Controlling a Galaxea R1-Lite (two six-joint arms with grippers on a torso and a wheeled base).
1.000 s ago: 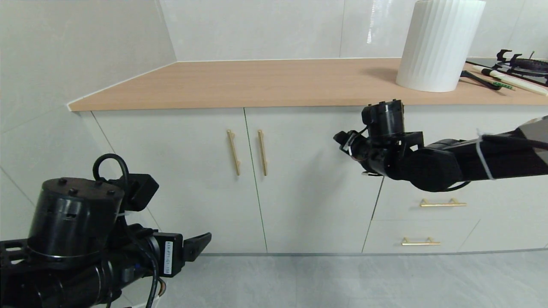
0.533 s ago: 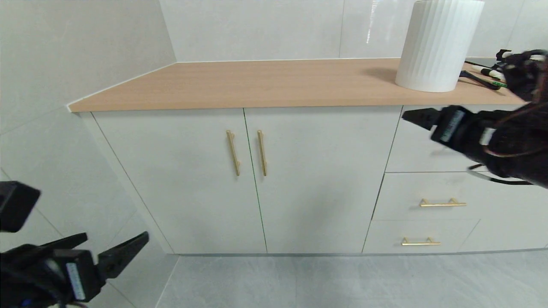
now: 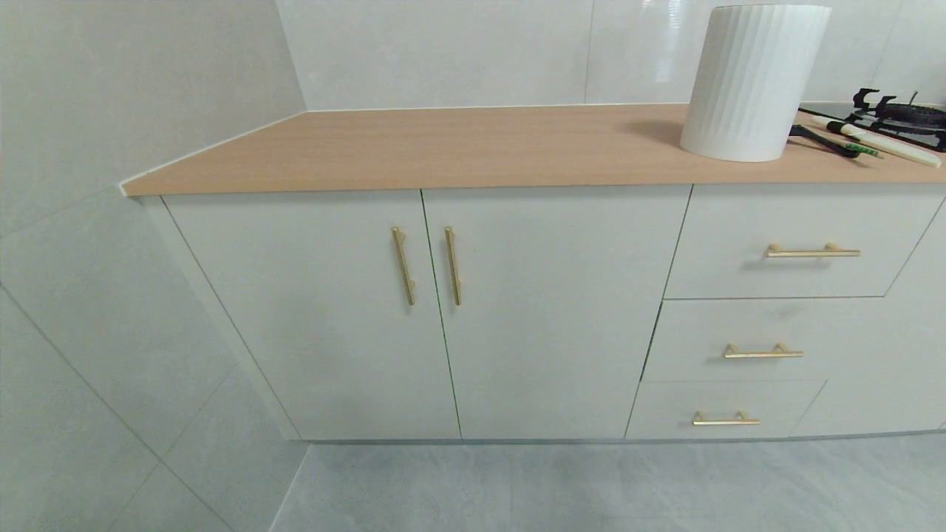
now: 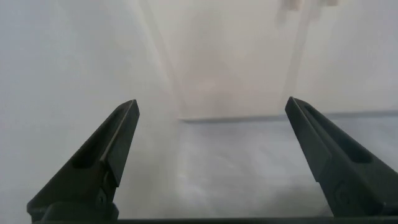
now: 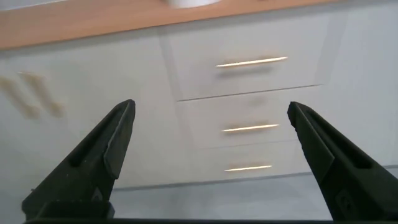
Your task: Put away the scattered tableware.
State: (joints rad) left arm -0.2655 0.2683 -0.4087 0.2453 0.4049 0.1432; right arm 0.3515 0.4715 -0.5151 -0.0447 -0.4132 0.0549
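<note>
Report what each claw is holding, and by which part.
Nothing is held. The left claw is open and empty above the floor; the right claw is open and empty, facing the drawers.

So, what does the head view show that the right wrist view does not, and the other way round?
The head view adds the utensils lying on the countertop and the black stove burner beside them. The right wrist view adds the right gripper, its fingers wide open with nothing between them. Both show the three drawers with gold handles, the wooden countertop edge and the floor.
</note>
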